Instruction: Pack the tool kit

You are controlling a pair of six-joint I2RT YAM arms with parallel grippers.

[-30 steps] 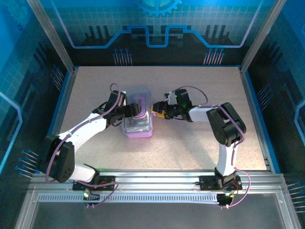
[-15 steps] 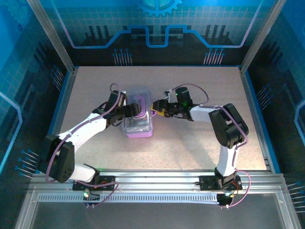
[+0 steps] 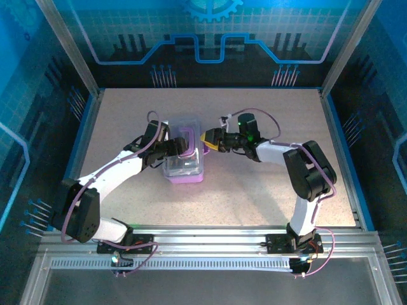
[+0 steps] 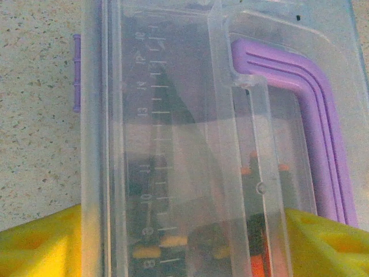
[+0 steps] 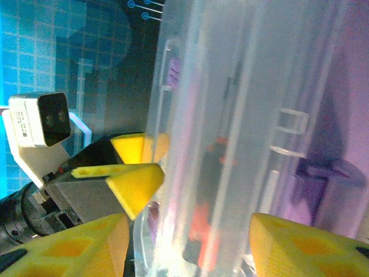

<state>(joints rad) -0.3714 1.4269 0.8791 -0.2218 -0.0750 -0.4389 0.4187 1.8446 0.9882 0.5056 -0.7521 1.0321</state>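
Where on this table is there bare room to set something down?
Bare table lies right of the right arm up to the side rail, along the far wall behind the case, and between case and arm bases. Crowded at centre, where left gripper and right gripper flank the case.

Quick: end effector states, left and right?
Left end effector: closed on the tool kit case.
Right end effector: beside the case; part open, empty.

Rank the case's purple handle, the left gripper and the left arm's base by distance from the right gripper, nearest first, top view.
1. Purple handle, just left of the right gripper.
2. Left gripper, at the case's left side.
3. Left arm's base, near edge.
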